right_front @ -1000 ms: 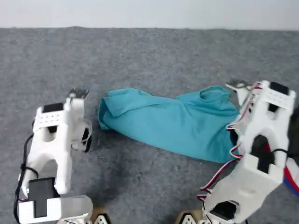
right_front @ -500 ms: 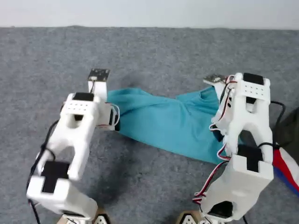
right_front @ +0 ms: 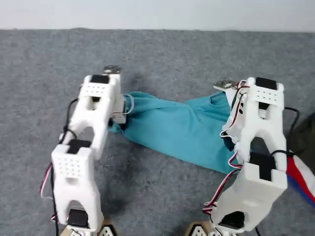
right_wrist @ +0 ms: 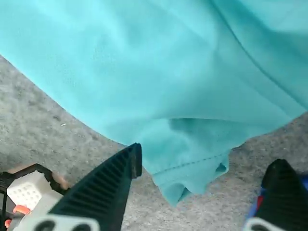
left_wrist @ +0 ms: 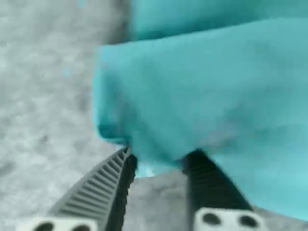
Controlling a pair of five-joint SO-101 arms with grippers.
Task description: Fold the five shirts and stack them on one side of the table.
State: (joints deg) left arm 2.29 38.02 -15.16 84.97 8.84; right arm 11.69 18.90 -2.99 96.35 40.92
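Note:
A teal shirt [right_front: 182,130] lies crumpled lengthwise on the grey table, running from the left arm to the right arm. In the high view my left arm [right_front: 96,110] stands over the shirt's left end. Its gripper [left_wrist: 159,161] is open, with the folded teal edge [left_wrist: 192,96] reaching in between the fingertips. My right arm [right_front: 256,118] stands over the shirt's right end. There my right gripper [right_wrist: 207,166] is wide open, and a bunched teal corner [right_wrist: 192,178] lies between its fingers.
More clothing lies at the table's right edge: a red and blue piece [right_front: 301,181] and a dark one [right_front: 306,137] behind the right arm. Bare grey table [right_front: 162,59] stretches behind the shirt and also in front of it [right_front: 152,196].
My left arm swung from the left side of the table forward and right onto the shirt's left end. The right arm shifted left over the right end, then stayed put.

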